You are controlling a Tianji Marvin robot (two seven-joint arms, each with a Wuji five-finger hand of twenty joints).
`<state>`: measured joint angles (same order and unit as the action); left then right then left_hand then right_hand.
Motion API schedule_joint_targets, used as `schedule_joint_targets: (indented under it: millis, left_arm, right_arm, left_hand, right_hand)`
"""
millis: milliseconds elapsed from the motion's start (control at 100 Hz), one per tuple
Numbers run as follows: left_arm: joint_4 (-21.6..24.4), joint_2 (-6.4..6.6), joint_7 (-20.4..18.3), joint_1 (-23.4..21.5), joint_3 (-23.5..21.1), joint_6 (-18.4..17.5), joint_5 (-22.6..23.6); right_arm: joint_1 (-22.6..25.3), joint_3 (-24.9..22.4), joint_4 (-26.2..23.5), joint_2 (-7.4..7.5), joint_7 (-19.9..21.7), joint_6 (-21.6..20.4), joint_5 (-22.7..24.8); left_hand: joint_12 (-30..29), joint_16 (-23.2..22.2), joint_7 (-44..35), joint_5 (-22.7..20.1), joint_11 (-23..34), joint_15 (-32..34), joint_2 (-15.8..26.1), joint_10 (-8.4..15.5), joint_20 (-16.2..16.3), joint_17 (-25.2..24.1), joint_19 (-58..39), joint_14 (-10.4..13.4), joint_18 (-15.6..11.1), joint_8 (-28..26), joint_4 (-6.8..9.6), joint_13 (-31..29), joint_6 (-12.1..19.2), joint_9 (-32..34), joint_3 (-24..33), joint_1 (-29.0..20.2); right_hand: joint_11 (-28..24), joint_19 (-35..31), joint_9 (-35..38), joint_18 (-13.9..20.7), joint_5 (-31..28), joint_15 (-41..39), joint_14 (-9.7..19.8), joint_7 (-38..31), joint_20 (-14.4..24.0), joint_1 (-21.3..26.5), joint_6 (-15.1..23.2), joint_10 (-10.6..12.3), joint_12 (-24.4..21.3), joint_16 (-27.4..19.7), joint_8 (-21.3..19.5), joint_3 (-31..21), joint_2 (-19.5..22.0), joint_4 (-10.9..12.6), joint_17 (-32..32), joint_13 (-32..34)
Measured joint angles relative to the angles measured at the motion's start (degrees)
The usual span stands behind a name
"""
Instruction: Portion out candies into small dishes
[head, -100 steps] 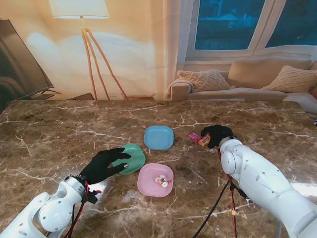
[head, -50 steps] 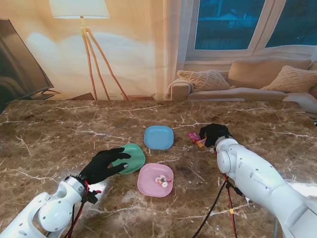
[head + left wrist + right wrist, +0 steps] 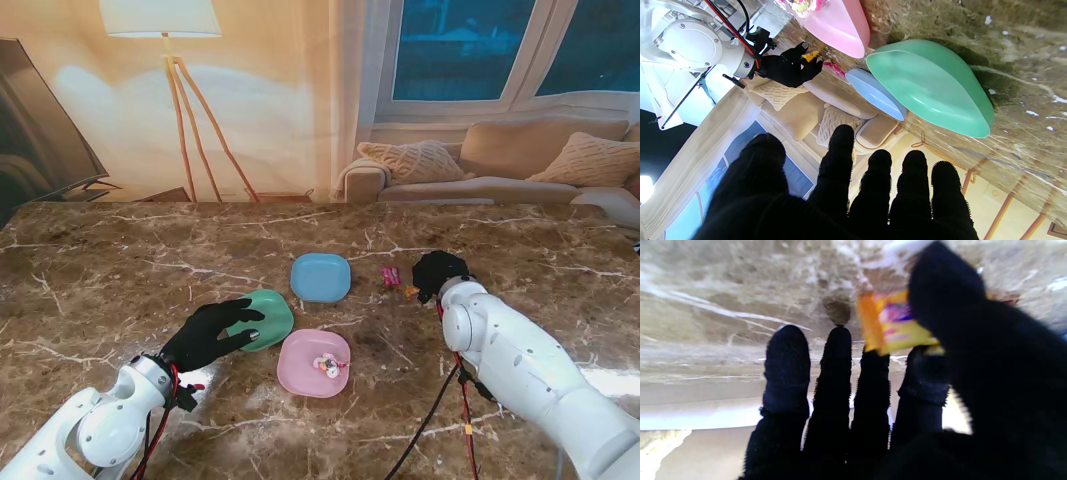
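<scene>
Since a second ago the pink candy [image 3: 390, 276] has separated from our right hand [image 3: 437, 272] and lies on the tabletop [image 3: 120, 270] beside the blue dish [image 3: 321, 277]. We judge the yellow candy [image 3: 888, 321] could slip: thumb and forefinger pinch only its edge. Our left hand [image 3: 208, 334] hovers spread at the green dish [image 3: 262, 318], holding nothing.

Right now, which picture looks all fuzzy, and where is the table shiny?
The right wrist view is smeared: the yellow candy pinched in the right hand is blurry. The left wrist view is sharp on the green dish, though it bulges. In the stand view, glare whitens the marble table beside the right arm.
</scene>
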<state>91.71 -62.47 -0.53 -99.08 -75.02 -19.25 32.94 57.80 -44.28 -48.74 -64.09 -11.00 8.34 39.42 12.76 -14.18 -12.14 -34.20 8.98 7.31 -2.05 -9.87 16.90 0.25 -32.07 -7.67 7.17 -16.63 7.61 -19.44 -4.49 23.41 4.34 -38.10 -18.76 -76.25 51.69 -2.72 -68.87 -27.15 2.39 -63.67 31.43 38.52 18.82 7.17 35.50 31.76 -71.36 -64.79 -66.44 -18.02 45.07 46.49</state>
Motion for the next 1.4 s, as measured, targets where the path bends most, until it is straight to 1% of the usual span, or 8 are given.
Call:
schedule_joint_targets:
  millis: [90,170,590,760,830,870,950,1400]
  left_arm:
    - [0.0,0.01,0.0,0.0,0.0,0.0,0.0]
    - [0.0,0.02,0.0,0.0,0.1,0.0,0.0]
    - [0.0,0.02,0.0,0.0,0.1,0.0,0.0]
    - [0.0,0.02,0.1,0.0,0.1,0.0,0.0]
    - [0.0,0.02,0.1,0.0,0.1,0.0,0.0]
    - [0.0,0.02,0.2,0.0,0.1,0.0,0.0]
    - [-0.1,0.01,0.2,0.0,0.1,0.0,-0.1]
    - [-0.1,0.00,0.4,0.0,-0.2,0.0,0.0]
  right_arm:
    - [0.3,-0.9,-0.6,0.12,1.1,0.0,-0.9]
    - [0.4,-1.1,-0.9,0.24,1.7,0.0,-1.3]
    - [2.4,-4.4,-0.3,-0.18,-0.6,-2.7,-3.1]
    - [6.7,-9.7,-4.1,-0.36,-0.8,-3.4,-1.1]
    - [9.2,-11.8,-7.1,-0.05,-0.6,-3.4,0.9]
    - [10.5,-12.9,-9.1,0.13,-0.4,-3.5,1.6]
    - [12.5,-14.4,-12.0,0.25,0.7,-3.7,1.9]
    - [10.1,-12.1,-18.1,-0.05,1.4,-4.4,-0.5]
  left_hand:
    - [0.0,0.0,0.0,0.0,0.0,0.0,0.0,0.0,0.0,0.0,0.0,0.0,0.0,0.0,0.00,0.0,0.0,0.0,0.0,0.0]
    - [0.0,0.0,0.0,0.0,0.0,0.0,0.0,0.0,0.0,0.0,0.0,0.0,0.0,0.0,0.00,0.0,0.0,0.0,0.0,0.0]
    - [0.0,0.0,0.0,0.0,0.0,0.0,0.0,0.0,0.0,0.0,0.1,0.0,0.0,0.0,0.00,0.0,0.0,0.0,0.0,0.0]
    - [0.0,0.0,0.0,0.0,0.0,0.0,0.0,0.0,0.0,0.0,0.1,0.0,0.0,0.0,0.00,0.0,0.0,0.0,0.0,0.0]
    - [0.0,0.0,0.0,0.0,0.0,0.0,0.0,0.0,0.0,0.0,0.2,0.0,0.0,0.0,0.00,0.0,0.0,0.0,0.0,0.0]
    - [0.0,0.0,0.0,0.0,0.0,0.0,0.0,0.0,0.0,0.0,0.5,0.0,0.0,0.0,0.00,0.0,0.0,0.0,0.0,0.0]
    - [0.0,0.0,0.0,0.0,0.0,0.0,0.0,0.0,0.0,0.0,0.6,0.0,0.0,0.0,0.00,0.0,0.0,0.0,0.0,0.0]
    - [0.0,0.0,0.0,0.0,0.0,0.0,0.0,0.0,0.0,0.0,0.6,0.0,0.0,0.0,-0.01,0.0,0.0,0.0,0.0,0.0]
  right_hand:
    - [-1.9,-3.0,7.3,0.0,-2.1,0.5,0.1,-1.7,0.0,1.1,0.0,2.4,1.8,-0.5,-1.6,-0.2,0.0,0.1,3.5,-0.1]
    - [-9.5,-3.8,20.6,0.0,-3.3,-2.5,0.6,-2.8,0.0,1.7,0.0,-0.3,3.8,0.2,-2.6,-0.4,-0.2,0.1,5.0,-3.2]
    - [-10.8,-3.8,21.3,0.1,-3.3,-6.6,3.2,-5.9,-0.1,3.0,-0.5,-0.9,8.8,2.9,-4.2,-5.7,-3.1,-0.3,5.3,-8.7]
    - [-10.8,-3.8,21.8,0.1,-3.3,8.1,2.7,-6.2,-0.1,3.8,-0.8,-1.0,8.8,1.2,-4.7,-6.4,-4.1,-0.3,6.0,-7.1]
    - [-10.8,-3.8,22.6,-0.1,-3.3,17.9,4.9,-6.5,-0.1,3.9,-0.8,-1.3,8.8,0.8,-4.8,-6.9,-4.9,-0.3,7.4,4.6]
    - [-10.8,-3.8,22.9,0.1,-3.4,-3.6,-0.1,-6.5,-0.1,3.9,-0.7,-1.4,8.8,2.4,-4.8,-7.3,-5.3,-0.3,8.1,16.6]
    - [-10.8,-4.0,23.4,-1.0,-3.9,-17.9,-2.1,-6.6,-0.3,3.9,-0.8,-1.8,8.8,3.0,-4.8,-7.5,-5.6,-0.3,9.5,22.6]
    - [-10.9,-4.5,23.4,-1.5,-3.9,-21.6,-2.2,-6.6,-0.3,3.9,-0.8,-2.8,8.7,3.0,-5.6,-8.3,-5.4,-0.3,10.5,23.2]
